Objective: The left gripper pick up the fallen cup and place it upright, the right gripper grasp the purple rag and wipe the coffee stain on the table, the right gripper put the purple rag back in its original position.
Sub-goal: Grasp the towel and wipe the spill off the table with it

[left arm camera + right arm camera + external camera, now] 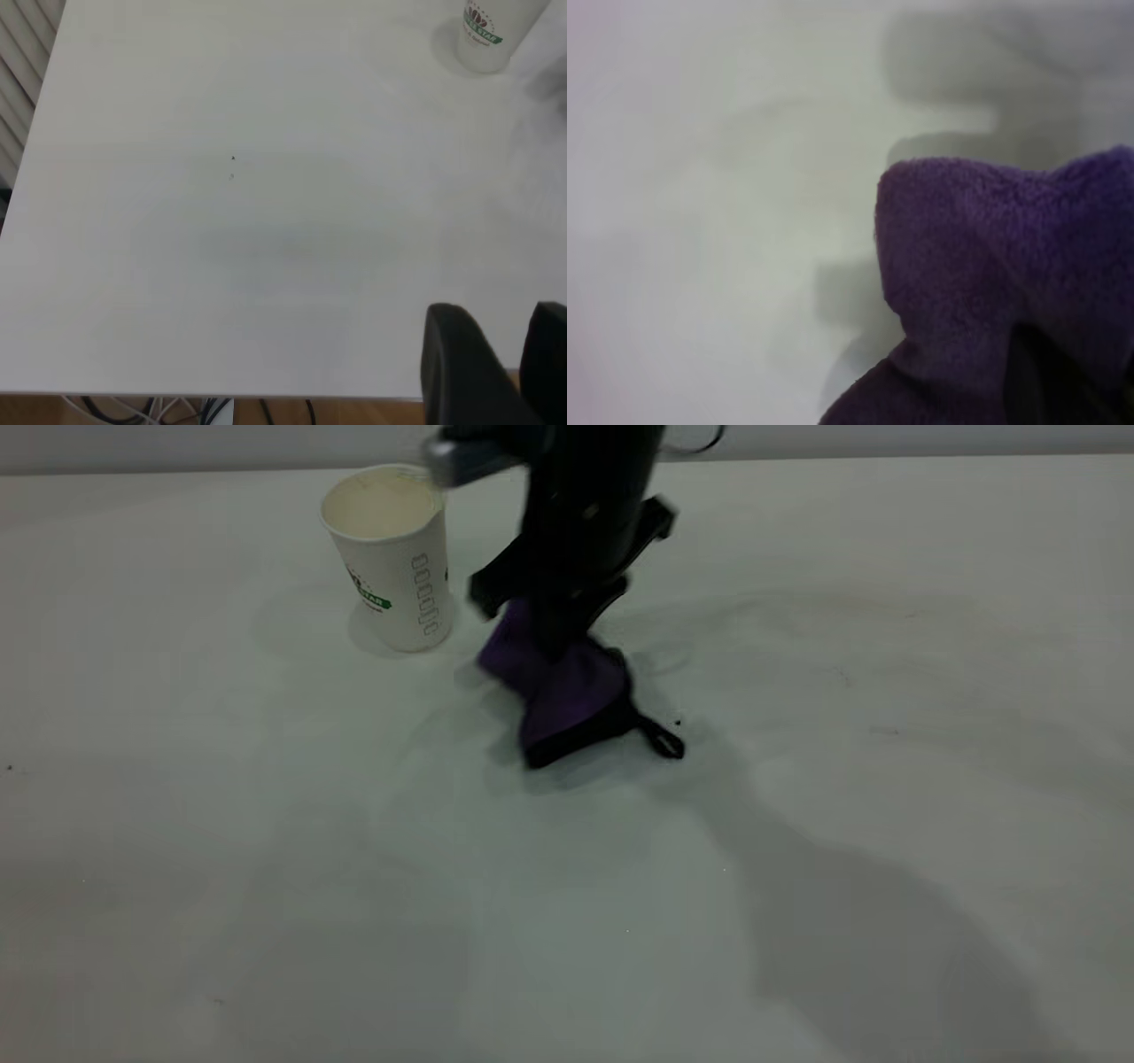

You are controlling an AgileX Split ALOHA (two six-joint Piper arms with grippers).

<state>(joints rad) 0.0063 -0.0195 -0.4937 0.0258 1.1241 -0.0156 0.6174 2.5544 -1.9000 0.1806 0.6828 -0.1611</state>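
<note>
The cup [390, 558] stands upright on the white table [266, 868] at the back left, mouth up; it also shows far off in the left wrist view as the cup [487, 35]. Right of it my right gripper [554, 642] points down, shut on the purple rag [567, 691]. The rag hangs bunched from the jaws, its lower black-edged end and loop resting on the table. The rag [992, 248] fills much of the right wrist view. The coffee stain does not show. My left gripper [523, 354] hangs open and empty by the table's edge, far from the cup.
A tiny black speck [678, 722] lies just right of the rag's loop. The table's edge [221, 394] shows in the left wrist view with cables and a wooden floor beyond it. Broad shadows of the arms fall across the table's front.
</note>
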